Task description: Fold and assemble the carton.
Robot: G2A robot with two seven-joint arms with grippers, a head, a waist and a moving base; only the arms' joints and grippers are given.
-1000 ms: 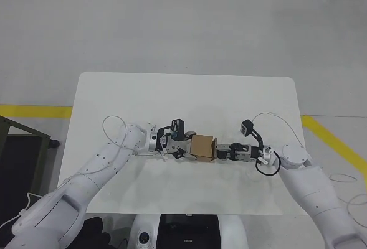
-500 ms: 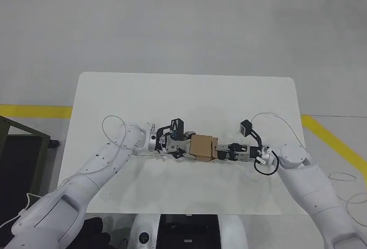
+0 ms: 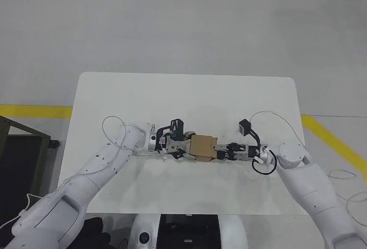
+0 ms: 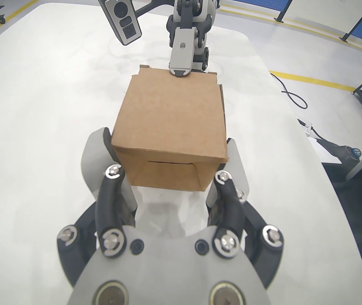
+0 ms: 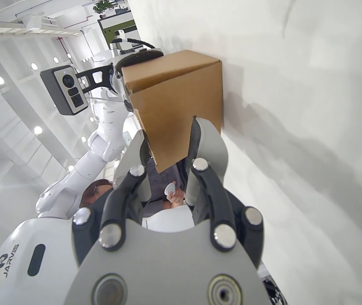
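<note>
Brown cardboard carton [image 3: 202, 147] held just above the white table [image 3: 139, 99], left hand [image 4: 168, 139] clamping its sides, right hand [image 5: 168, 128] part open at the opposite end's edge; risk: over-squeeze buckles walls, or that edge tears if the arms pull apart.

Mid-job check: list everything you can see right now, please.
carton: one, brown, mid-table, between the two grippers.
table: one, white, under the carton.
floor tape: two stretches, yellow, on the floor either side of the table.
metal frame: one, dark, on the floor off the table's left-arm side.
left gripper: one, grey and black, clamped across one end of the carton.
right gripper: one, grey and black, at the carton's opposite end.
</note>
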